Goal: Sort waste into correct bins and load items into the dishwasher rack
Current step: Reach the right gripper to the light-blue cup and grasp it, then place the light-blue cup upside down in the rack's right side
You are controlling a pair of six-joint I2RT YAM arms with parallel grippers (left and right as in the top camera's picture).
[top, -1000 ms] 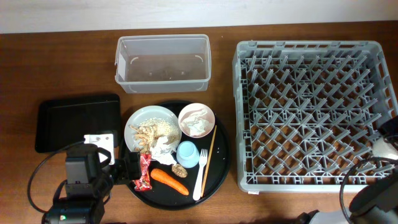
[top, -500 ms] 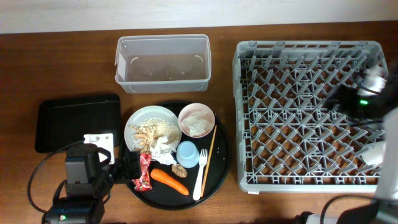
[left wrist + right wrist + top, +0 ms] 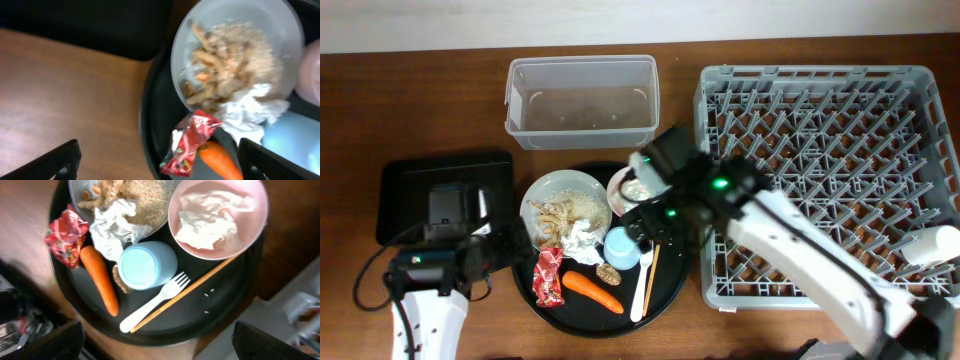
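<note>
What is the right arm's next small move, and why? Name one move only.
Probably lower the open right gripper onto the light blue cup. The wrist view looks straight down on the round black tray. The cup sits near its middle with nothing on top, and the dishwasher rack stands right beside the tray.

Overhead: right arm (image 3: pixel 790 235) covers the bowl (image 3: pixel 623 192)'s 3 o'clock side, the chopstick (image 3: pixel 652 268)'s upper half and the dishwasher rack (image 3: pixel 840 110)'s 9 o'clock edge.

Left wrist view smeared throughout: plate (image 3: pixel 287 35) clipped at 12 o'clock, carrot (image 3: pixel 220 159) cut at 6, blue cup (image 3: pixel 295 142) cut at 4, bowl only a pink sliver at 3.

Right wrist view: plate clipped at 12; nut-like lump (image 3: pixel 119 282) mostly tucked under the blue cup; dishwasher rack a grey blur at 4.
</note>
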